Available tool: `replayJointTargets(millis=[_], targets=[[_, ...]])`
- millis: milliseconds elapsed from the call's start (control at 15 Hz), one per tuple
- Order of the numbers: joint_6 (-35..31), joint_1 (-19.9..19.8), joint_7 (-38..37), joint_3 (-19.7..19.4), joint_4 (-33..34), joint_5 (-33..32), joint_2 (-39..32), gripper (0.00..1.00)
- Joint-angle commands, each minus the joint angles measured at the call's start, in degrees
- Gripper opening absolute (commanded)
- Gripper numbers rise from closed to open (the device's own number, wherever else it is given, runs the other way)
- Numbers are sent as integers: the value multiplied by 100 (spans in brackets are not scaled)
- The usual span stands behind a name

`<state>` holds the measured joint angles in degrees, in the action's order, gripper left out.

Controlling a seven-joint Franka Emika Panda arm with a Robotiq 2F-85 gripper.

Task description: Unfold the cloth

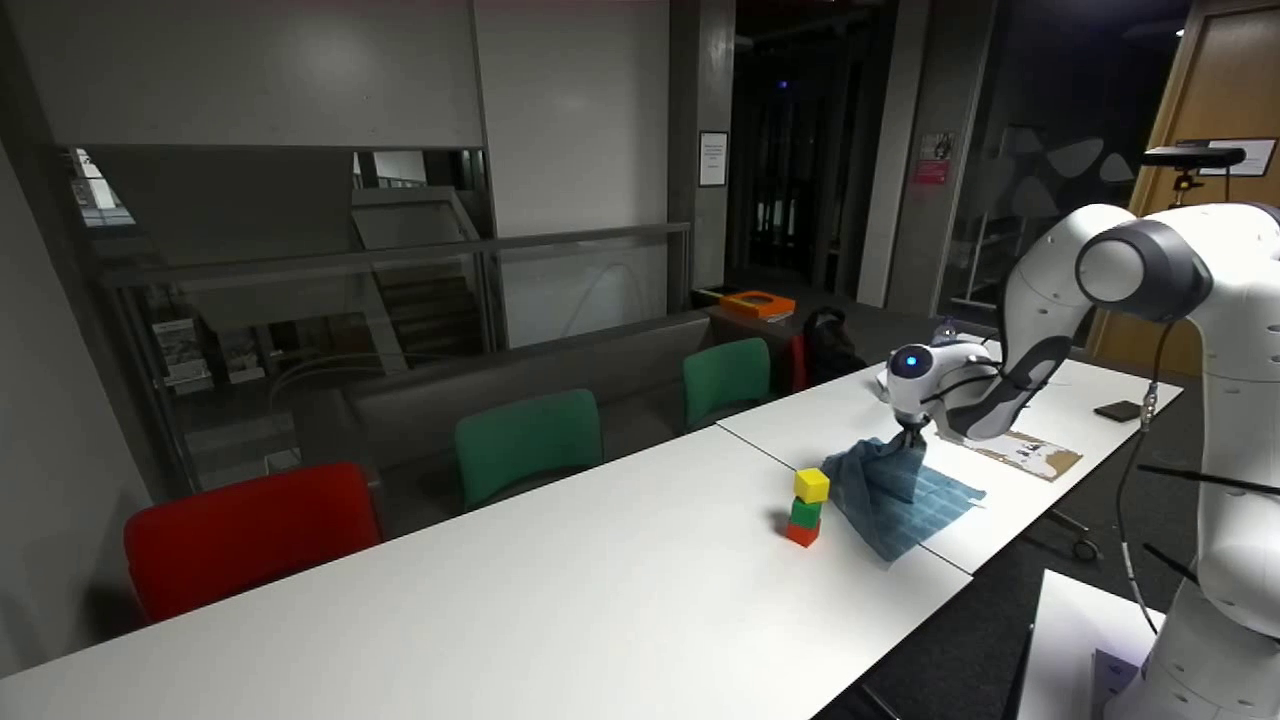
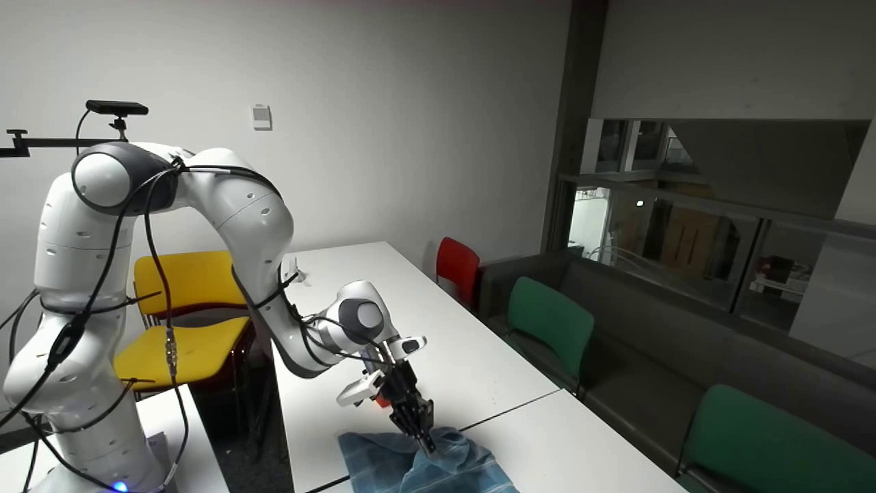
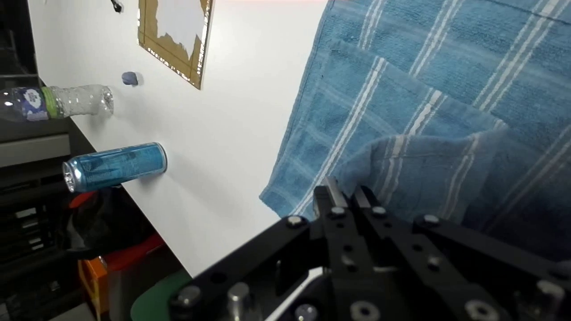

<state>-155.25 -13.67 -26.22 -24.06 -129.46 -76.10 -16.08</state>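
Note:
The blue cloth (image 1: pixel 930 510) with light stripes lies rumpled on the white table in both exterior views (image 2: pixel 380 462). Part of it lies flat, and part is raised in a fold up to the gripper. My gripper (image 1: pixel 908 436) points down at this raised fold, well above the table; it also shows in an exterior view (image 2: pixel 426 444). In the wrist view the fingers (image 3: pixel 350 192) are nearly together with the cloth (image 3: pixel 504 53) pinched between their tips. A folded-over layer lies on the flat part. The cloth's underside is hidden.
A stack of yellow, green and red blocks (image 1: pixel 806 512) stands close beside the cloth. A blue can (image 3: pixel 118 167), a plastic bottle (image 3: pixel 76 101) and a torn-topped cardboard piece (image 3: pixel 194 67) are on the table (image 3: pixel 232 147). Chairs, such as a green one (image 1: pixel 530 445), line the far edge.

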Motion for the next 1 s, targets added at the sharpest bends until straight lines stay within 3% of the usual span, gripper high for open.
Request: replayJointTargets(millis=[0, 200, 600, 733, 933], targets=[[518, -22, -282, 216, -84, -208, 365, 1], [946, 27, -472, 316, 51, -735, 434, 1], [1889, -49, -962, 576, 552, -2487, 222, 1], [1762, -164, -882, 679, 829, -2705, 44, 1], [1328, -346, -900, 801, 1264, -2503, -261, 1]])
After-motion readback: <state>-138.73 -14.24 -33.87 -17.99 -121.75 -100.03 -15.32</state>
